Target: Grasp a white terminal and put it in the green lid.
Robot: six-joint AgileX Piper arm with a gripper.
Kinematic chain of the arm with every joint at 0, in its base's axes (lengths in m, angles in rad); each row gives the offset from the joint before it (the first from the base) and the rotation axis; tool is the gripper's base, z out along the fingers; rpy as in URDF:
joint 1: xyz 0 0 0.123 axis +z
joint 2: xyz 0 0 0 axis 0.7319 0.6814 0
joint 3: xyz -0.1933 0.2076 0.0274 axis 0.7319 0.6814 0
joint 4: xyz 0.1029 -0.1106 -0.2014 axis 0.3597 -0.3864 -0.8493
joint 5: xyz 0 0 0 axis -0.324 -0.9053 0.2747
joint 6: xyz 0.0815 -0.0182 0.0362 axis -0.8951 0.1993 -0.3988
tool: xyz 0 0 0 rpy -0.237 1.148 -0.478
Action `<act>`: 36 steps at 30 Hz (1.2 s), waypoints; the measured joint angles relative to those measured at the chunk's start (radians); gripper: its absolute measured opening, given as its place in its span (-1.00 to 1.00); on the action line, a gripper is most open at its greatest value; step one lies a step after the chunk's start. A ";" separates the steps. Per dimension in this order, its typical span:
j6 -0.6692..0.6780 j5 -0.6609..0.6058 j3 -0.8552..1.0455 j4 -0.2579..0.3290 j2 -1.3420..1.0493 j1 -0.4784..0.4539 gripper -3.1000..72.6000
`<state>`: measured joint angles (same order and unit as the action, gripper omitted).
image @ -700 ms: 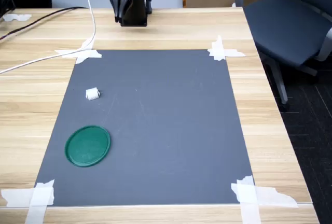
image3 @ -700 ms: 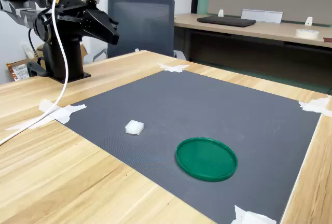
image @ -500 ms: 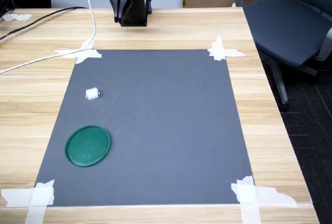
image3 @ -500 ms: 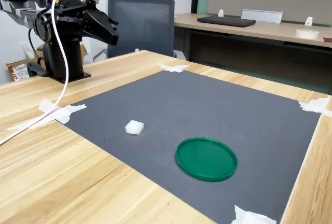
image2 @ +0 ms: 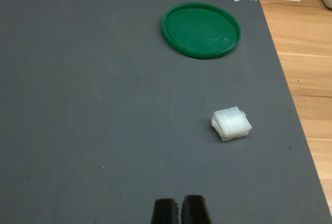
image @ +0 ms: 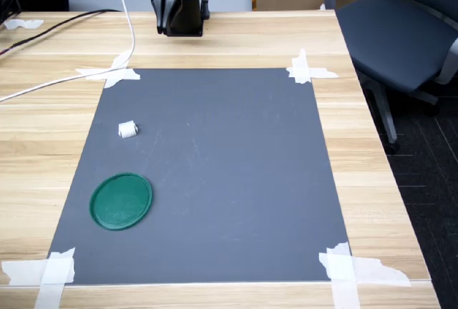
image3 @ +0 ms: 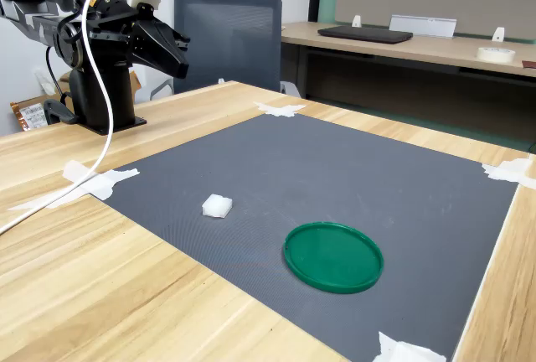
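The white terminal lies on the grey mat toward the first exterior view's left; it is a small ridged block resting alone. The green lid sits flat on the mat a short way from it, with nothing inside. My gripper hangs high above the table's far edge near the arm's base, well away from both. Its two dark fingertips stand together with only a thin slit between them, holding nothing.
The grey mat is taped to the wooden table with white strips at its corners. A white cable runs from the arm across the table. An office chair stands off the first exterior view's right edge.
The arm's wrist has dipped slightly. The terminal and lid have not moved.
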<state>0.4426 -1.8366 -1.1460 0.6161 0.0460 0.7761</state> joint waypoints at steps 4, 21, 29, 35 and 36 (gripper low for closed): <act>0.000 0.000 0.000 -0.002 0.000 0.000 -0.99; 0.000 -0.022 -0.177 -0.015 0.352 0.000 -0.99; 0.000 -0.022 -0.339 -0.056 0.653 0.000 -0.99; 0.000 -0.028 -0.449 -0.069 0.826 0.000 -0.99; 0.000 -0.037 -0.469 -0.074 0.852 0.000 -0.99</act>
<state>0.4424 -1.8733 -1.6147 0.5417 0.8976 0.7761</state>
